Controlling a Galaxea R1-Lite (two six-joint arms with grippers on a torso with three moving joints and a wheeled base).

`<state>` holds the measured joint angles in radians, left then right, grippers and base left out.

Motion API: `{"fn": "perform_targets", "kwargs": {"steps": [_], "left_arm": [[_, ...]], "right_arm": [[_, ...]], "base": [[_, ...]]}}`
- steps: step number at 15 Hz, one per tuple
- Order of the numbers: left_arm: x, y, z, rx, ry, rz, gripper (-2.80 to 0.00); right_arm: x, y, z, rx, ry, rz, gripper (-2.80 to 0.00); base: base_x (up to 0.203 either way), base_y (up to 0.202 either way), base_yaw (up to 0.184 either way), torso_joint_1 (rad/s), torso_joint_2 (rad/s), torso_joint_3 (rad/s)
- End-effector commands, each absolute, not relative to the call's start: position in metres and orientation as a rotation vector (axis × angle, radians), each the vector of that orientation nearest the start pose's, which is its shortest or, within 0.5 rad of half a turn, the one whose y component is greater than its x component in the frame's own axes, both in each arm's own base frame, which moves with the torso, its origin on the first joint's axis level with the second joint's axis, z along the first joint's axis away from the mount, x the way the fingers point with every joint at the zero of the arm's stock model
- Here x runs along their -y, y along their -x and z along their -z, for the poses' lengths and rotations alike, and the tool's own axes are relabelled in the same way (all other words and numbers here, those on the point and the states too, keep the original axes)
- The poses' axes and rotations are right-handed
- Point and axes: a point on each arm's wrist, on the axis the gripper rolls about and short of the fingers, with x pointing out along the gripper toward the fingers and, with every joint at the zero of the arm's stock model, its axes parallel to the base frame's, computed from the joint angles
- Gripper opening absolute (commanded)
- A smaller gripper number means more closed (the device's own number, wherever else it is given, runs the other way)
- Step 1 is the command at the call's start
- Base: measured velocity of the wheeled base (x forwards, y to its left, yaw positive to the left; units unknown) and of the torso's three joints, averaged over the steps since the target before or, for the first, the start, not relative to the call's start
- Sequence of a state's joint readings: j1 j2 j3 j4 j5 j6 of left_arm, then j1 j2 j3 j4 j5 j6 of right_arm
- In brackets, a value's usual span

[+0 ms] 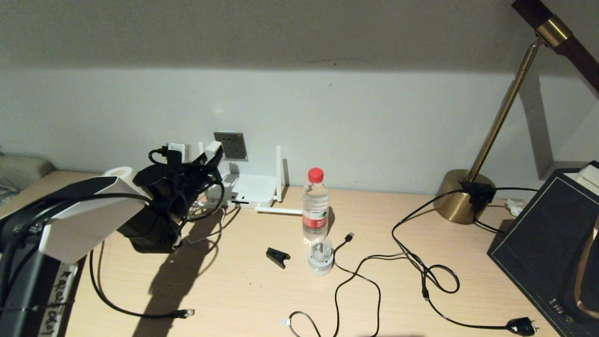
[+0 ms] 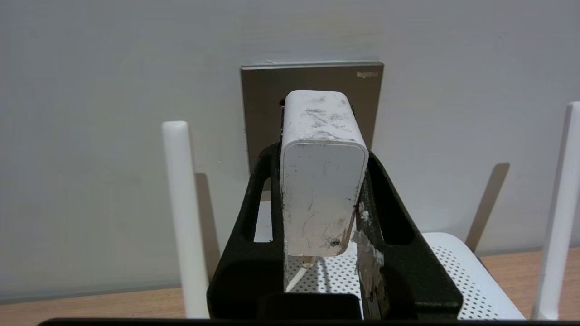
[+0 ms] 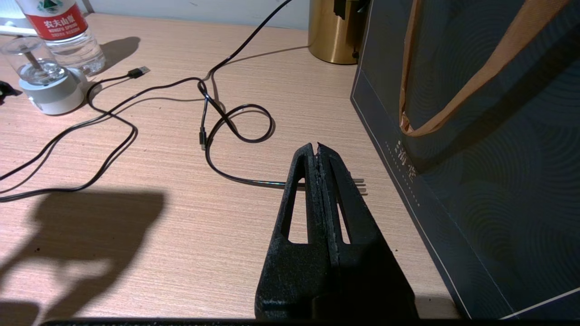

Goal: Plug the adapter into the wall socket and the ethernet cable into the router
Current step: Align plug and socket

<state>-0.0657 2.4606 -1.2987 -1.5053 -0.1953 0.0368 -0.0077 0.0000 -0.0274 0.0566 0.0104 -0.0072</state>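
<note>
Clamped between the left gripper's [image 2: 319, 199] fingers, the adapter [image 2: 322, 181] is held before the wall socket [image 2: 258, 90]; a straight push is needed. Right gripper [image 3: 319, 151] parked, clenched empty.

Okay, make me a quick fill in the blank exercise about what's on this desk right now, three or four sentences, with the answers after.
1. The left gripper is shut on the white ____.
2. The adapter is held in front of the grey wall ____.
3. The right gripper is shut and holds ____.
4. The water bottle has a ____ cap.

Missing words: adapter; socket; nothing; red
</note>
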Motion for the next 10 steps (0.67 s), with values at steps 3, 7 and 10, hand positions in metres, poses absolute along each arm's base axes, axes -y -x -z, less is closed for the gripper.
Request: {"fn": "perform_targets", "kwargs": {"steps": [3,7,10], "left_arm": [[0.0378,-0.4673,-0.0925,0.337,-0.055,0.246,-2.80],[0.0382,-0.4732,-0.0932,0.343,-0.055,0.243,-2.80],[0.0414,-0.4765,-0.0916,0.333,-0.052,0.246,-2.80]], "right_arm": [[-0.0004,0.0249,-0.0773,-0.031,0.007,-0.003,-2.80],[-0.0004,0.0249,-0.0773,-0.031,0.007,-0.003,-2.80],[-0.0004,0.0249,-0.0773,-0.031,0.007,-0.003,-2.80]], "base": [[0.000,0.000,0.000,0.000,0.00,0.000],[0.000,0.000,0.000,0.000,0.00,0.000],[0.000,0.000,0.000,0.000,0.00,0.000]]}}
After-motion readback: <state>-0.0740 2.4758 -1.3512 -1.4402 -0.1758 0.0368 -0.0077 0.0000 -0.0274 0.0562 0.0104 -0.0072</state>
